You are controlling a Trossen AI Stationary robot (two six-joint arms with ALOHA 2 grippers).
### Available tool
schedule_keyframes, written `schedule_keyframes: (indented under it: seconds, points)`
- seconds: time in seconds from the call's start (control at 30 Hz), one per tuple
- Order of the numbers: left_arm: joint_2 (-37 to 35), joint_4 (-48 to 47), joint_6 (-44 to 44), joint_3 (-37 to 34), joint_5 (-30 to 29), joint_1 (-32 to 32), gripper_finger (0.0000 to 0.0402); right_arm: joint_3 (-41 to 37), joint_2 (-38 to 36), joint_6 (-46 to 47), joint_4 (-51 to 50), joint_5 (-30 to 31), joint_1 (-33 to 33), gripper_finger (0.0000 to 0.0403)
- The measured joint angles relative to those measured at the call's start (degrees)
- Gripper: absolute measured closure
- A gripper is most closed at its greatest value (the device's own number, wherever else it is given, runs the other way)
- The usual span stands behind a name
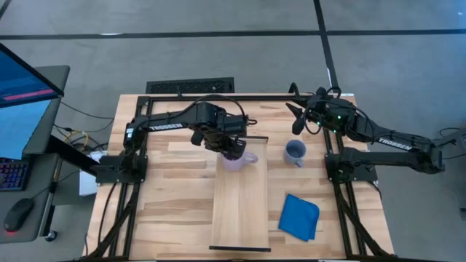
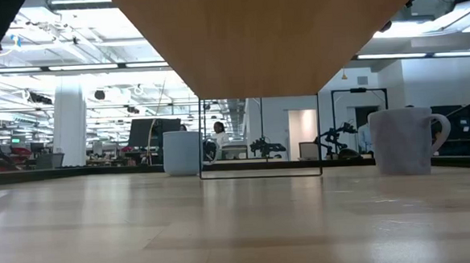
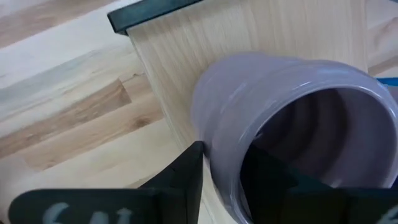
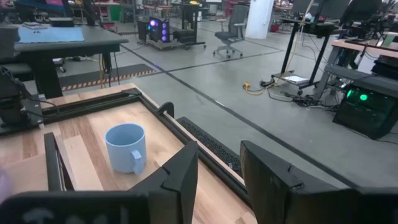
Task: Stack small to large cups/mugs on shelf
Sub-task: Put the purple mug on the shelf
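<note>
Blue cloth (image 1: 300, 217) flat on bench (image 1: 167, 211), near its front right corner. Black grille on floor behind bench; monitor (image 1: 22, 102) off its left side.

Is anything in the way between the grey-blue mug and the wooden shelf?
Nothing visible. The grey-blue mug stands on the table just beside the shelf, with bare wood between them. The blue cloth lies off to the side. The pale purple mug already sits on the shelf's far end.

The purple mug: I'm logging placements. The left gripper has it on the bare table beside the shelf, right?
Not quite. The purple mug sits on the shelf, at its far end, with the left gripper at its rim, as the high view shows.
</note>
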Motion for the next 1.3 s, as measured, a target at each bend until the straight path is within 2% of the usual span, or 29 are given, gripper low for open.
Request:
schedule_keyframes:
  seconds: [1.0, 1.3]
  points:
    - [-0.1, 0.1, 0.7, 0.2, -0.8, -0.2, 0.0312, 0.0, 0.0, 0.0, 0.0, 0.0, 0.0, 0.0259]
    - [-0.2, 0.0, 0.7, 3.4, -1.8, -0.2, 0.0312, 0.0, 0.0, 0.0, 0.0, 0.0, 0.0, 0.0259]
